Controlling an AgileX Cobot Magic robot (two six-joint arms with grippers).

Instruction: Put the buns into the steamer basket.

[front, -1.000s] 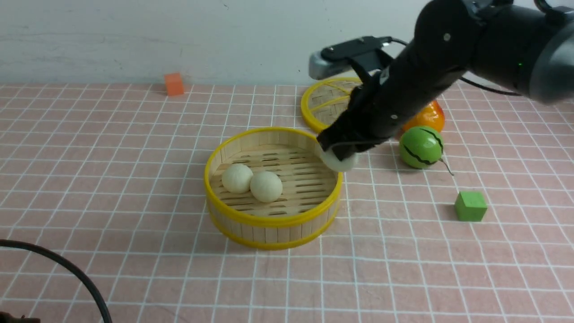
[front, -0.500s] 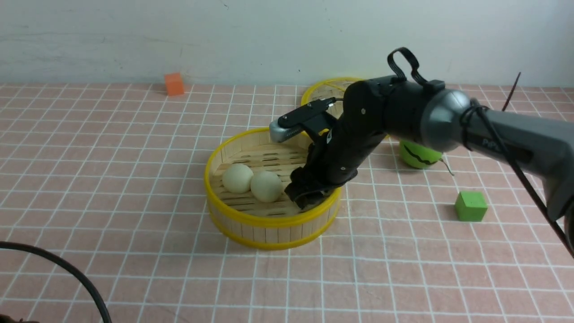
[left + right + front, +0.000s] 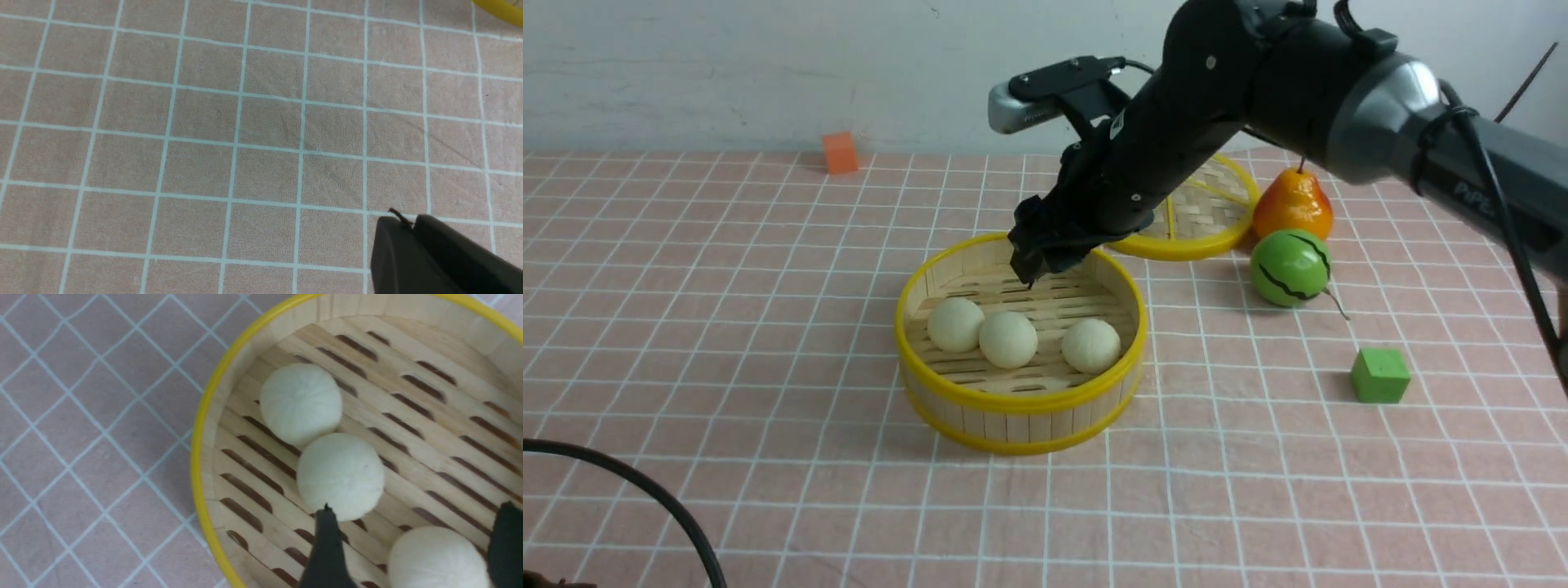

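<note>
Pink grid-checked tablecloth (image 3: 768, 245) covers the table before a plain white wall (image 3: 768, 65), and the bamboo steamer basket (image 3: 1013, 425) stands near its middle with all three buns on the slatted floor. Two of them, the left bun (image 3: 955, 324) and the middle bun (image 3: 1008, 340), touch each other; the right bun (image 3: 1090, 345) lies a little apart, close to the basket's right wall. The right gripper (image 3: 1037, 260) hangs over the far rim of the basket, clear of the buns, and the right wrist view shows its dark fingers (image 3: 327, 551) spread wide with nothing clamped between them. The left gripper (image 3: 410, 226) appears only in its own wrist view, its two fingers pressed together and empty above bare cloth. Behind the basket, partly hidden by the right arm, lies the flat woven lid (image 3: 1209, 212). Just beside the lid sit an orange-red toy pear (image 3: 1294, 208) and, in front of it, a green striped melon ball (image 3: 1289, 268). A green cube (image 3: 1379, 376) rests well to the right of the basket, an orange cube (image 3: 840, 153) by the wall at the far left.
</note>
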